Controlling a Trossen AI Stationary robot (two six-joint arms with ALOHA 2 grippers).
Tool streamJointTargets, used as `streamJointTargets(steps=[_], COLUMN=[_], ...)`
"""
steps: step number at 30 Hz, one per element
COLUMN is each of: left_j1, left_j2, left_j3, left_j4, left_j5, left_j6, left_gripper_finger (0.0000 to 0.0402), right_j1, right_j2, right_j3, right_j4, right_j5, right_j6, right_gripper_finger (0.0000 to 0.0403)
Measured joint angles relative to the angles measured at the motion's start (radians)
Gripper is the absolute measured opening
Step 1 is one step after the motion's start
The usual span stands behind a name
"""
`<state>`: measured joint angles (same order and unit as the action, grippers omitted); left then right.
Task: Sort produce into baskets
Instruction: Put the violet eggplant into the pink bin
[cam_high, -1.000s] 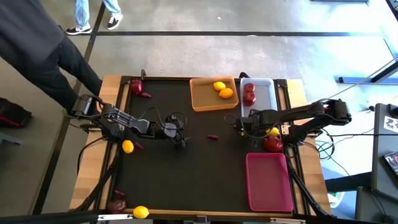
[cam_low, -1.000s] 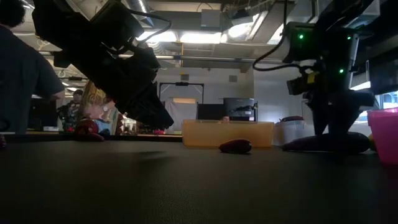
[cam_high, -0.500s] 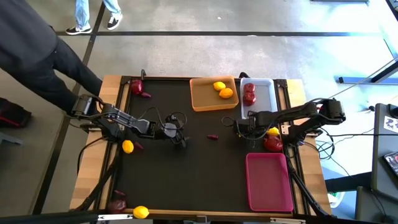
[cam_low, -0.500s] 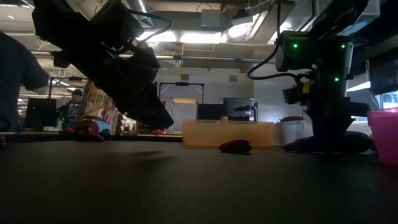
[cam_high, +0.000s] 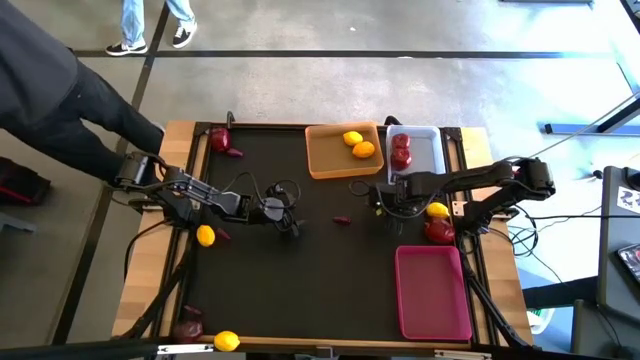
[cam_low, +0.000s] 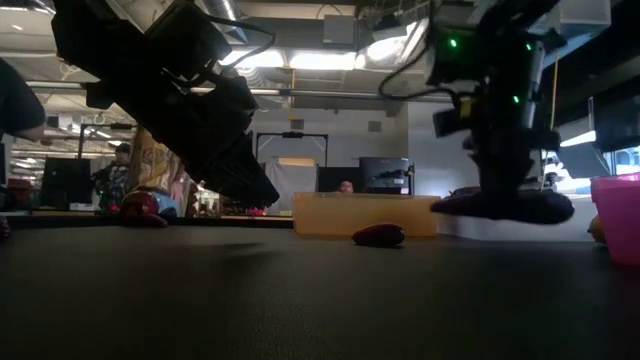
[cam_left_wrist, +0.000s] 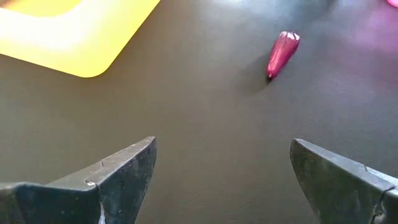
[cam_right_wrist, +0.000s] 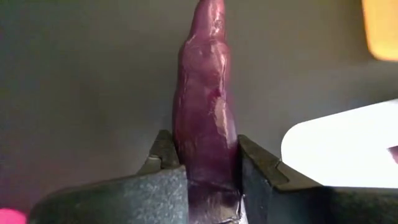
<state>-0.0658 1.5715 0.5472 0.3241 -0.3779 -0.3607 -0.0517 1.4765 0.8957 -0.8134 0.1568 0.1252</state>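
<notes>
though no readable writing anywhere, right gripper apparently around purple piece.

Left arm stretched low across the surface's middle, its tool with fingers spread wide, right arm reaching inward, its tool clamped on a load, raised clear.

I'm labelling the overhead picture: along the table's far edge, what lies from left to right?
Red apple with a small dark purple piece beside it → orange basket holding two citrus → white basket holding red apples.
</notes>
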Motion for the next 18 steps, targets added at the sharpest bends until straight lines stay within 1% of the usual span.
streamJointTargets(steps=[4, 10, 14, 18], left_j1=[0.000, 0.000, 0.000, 0.000], left_j2=[0.000, 0.000, 0.000, 0.000], left_j3=[0.000, 0.000, 0.000, 0.000], left_j4=[0.000, 0.000, -0.001, -0.002], left_j5=[0.000, 0.000, 0.000, 0.000], left_j6=[0.000, 0.000, 0.000, 0.000], left_gripper_finger=[0.0364, 0.0364, 0.0364, 0.0364], right_j1=[0.024, 0.130, 0.221, 0.313], right_j2=[0.000, -0.005, -0.035, -0.091], right_j3=[0.084, 0.177, 0.204, 0.205], right_j4=[-0.073, -0.168, -0.216, -0.264], right_j5=[-0.030, -0.037, -0.038, -0.046], right_j6=[0.013, 0.044, 0.111, 0.221], right_gripper_finger=[0.0066, 0.0066, 0.0066, 0.0065])
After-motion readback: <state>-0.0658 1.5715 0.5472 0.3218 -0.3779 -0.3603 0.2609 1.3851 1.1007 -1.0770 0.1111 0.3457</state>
